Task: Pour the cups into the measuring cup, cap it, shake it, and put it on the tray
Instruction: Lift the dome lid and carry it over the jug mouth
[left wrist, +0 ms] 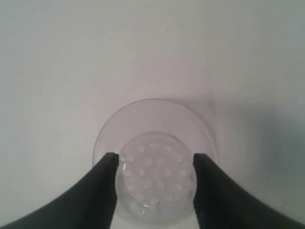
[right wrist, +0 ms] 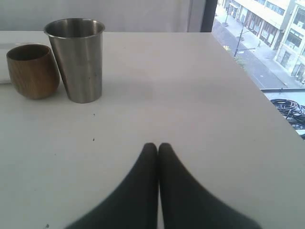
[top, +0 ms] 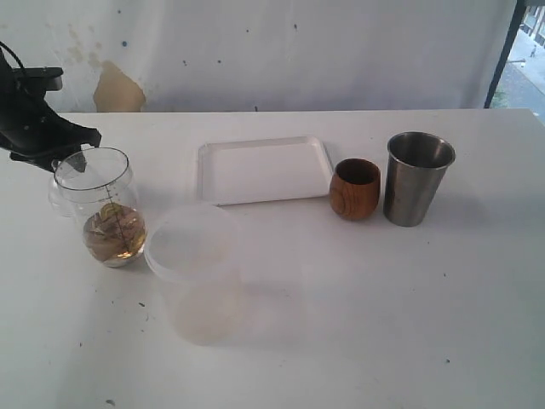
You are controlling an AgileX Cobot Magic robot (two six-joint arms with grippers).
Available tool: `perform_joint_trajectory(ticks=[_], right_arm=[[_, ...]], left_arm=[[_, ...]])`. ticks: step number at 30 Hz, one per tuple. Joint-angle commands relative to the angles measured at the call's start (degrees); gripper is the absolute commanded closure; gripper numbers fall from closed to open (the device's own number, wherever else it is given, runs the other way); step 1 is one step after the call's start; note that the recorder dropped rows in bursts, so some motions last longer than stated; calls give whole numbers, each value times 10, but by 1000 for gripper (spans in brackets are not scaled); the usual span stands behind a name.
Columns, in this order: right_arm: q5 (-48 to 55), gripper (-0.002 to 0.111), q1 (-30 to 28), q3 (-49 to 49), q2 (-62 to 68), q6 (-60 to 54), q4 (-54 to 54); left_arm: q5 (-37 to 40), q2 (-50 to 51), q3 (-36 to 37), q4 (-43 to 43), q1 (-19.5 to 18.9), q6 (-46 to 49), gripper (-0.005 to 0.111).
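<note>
The measuring cup (top: 106, 204), clear with a black scale, stands at the left with brownish contents in its lower part. Behind it a clear round lid (top: 58, 198) lies on the table. My left gripper (top: 77, 160) holds that lid. In the left wrist view the gripper (left wrist: 155, 160) is closed on the dimpled lid's knob. The brown wooden cup (top: 355, 188) and the steel tumbler (top: 417, 177) stand upright, side by side, right of the white tray (top: 264, 169). My right gripper (right wrist: 157, 145) is shut and empty, over bare table, well short of the tumbler (right wrist: 78, 59) and wooden cup (right wrist: 31, 71).
A big frosted plastic tub (top: 200, 273) stands just right of the measuring cup, in front of the tray. The table's right edge (right wrist: 257, 88) runs beside a window. A white wall closes off the back.
</note>
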State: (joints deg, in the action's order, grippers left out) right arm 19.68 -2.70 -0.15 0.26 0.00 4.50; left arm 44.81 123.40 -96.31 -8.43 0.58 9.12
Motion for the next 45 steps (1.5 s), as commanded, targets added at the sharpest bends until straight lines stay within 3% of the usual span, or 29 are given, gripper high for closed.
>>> perform_joint_trajectory(ticks=[1,11,21,27,36,45], right_arm=[[-1,108,3,1,-3,0,-1],[-1,108,3,1,-3,0,-1],[-1,108,3,1,-3,0,-1],[-1,108,3,1,-3,0,-1],[-1,108,3,1,-3,0,-1],[-1,108,3,1,-3,0,-1]], left_arm=[[17,0,2,-1,2,-3,107],[65,-43,2,94,2,-53,107],[123,-160,2,95,2,-59,107],[175,-230,2,84,2,-59,107],[245,-281,2,-34,5,0,107],[252,-281,2,2,95,2,107]])
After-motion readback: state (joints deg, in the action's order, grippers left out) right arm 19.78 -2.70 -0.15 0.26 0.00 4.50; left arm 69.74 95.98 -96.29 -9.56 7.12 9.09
